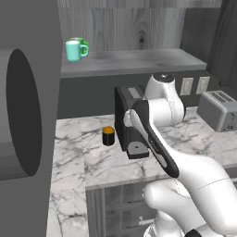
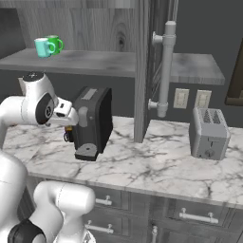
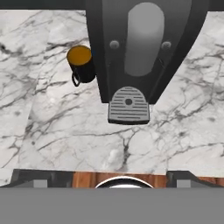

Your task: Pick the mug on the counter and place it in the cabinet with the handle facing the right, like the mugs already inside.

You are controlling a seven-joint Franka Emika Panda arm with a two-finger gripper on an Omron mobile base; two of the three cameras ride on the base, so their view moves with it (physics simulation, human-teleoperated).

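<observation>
The mug [image 1: 108, 135], black with an orange inside, stands upright on the counter [image 1: 92, 162] just left of a black coffee machine [image 1: 129, 125]. In the hand view the mug [image 3: 82, 64] sits upper left, its loop handle turned toward the counter's front edge. My gripper [image 3: 113, 179] hangs above the counter's front strip and looks down, well short of the mug. It is open, with its dark fingertips [image 3: 39, 179] far apart and nothing between them. Above the counter, the cabinet [image 1: 134, 60] holds a mint-teal mug [image 1: 73, 50] and a green mug [image 1: 82, 45] at its left end.
The coffee machine [image 3: 140, 52] and its drip tray [image 3: 128, 105] stand right beside the mug. A silver toaster [image 2: 209, 133] sits at the counter's right. An open cabinet door [image 2: 142, 71] with a pole handle juts out mid-counter. A grey wall panel [image 1: 28, 115] closes the left.
</observation>
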